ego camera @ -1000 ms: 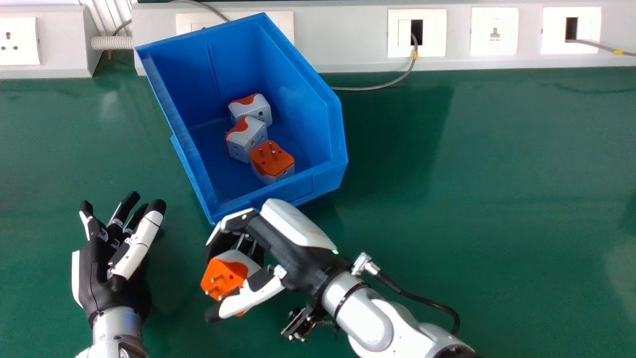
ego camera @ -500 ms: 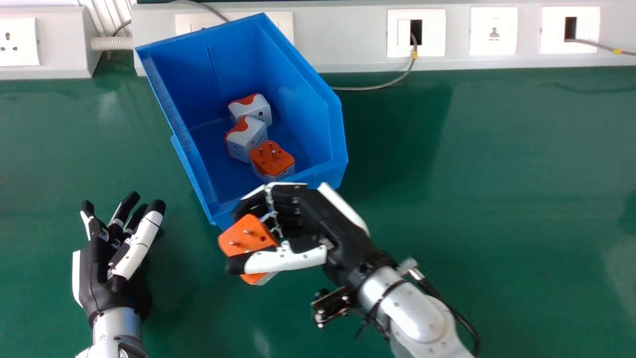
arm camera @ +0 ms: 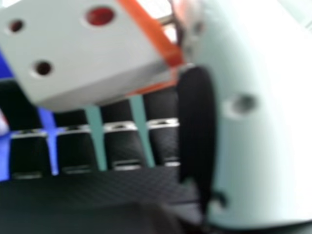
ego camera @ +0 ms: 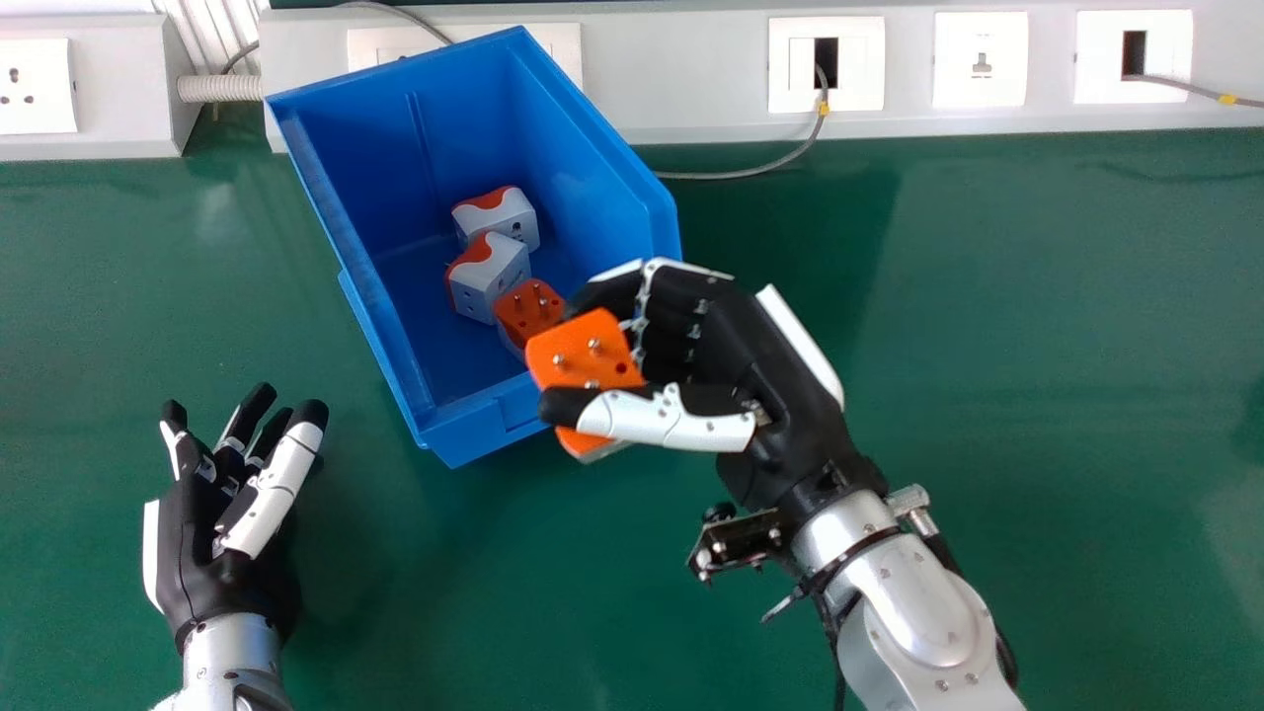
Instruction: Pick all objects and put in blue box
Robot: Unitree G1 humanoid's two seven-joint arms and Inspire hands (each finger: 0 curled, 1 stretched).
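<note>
1. A green table point(ego camera: 1037, 395) is backed, along 12 o'clock, by pale socket trunking point(ego camera: 691, 109).
2. The blue box point(ego camera: 583, 158) is set at 11 o'clock, its near edge angled.
3. The right hand point(ego camera: 790, 395) is seen just right of centre, its arm brought in from 5 o'clock; its fingers and thumb are closed on an orange-and-white adapter point(ego camera: 583, 346), whose pins are exposed. In the head view, the box's 4-to-5 o'clock corner is overlapped by both.
4. The left hand point(ego camera: 212, 558) is seen at 8 o'clock, fingers open and relaxed.
5. Three more adapters point(ego camera: 492, 281) are held inside the box; the nearest is partly hidden.
6. A thin grey cable point(ego camera: 741, 175) is plugged in at 1 o'clock.
</note>
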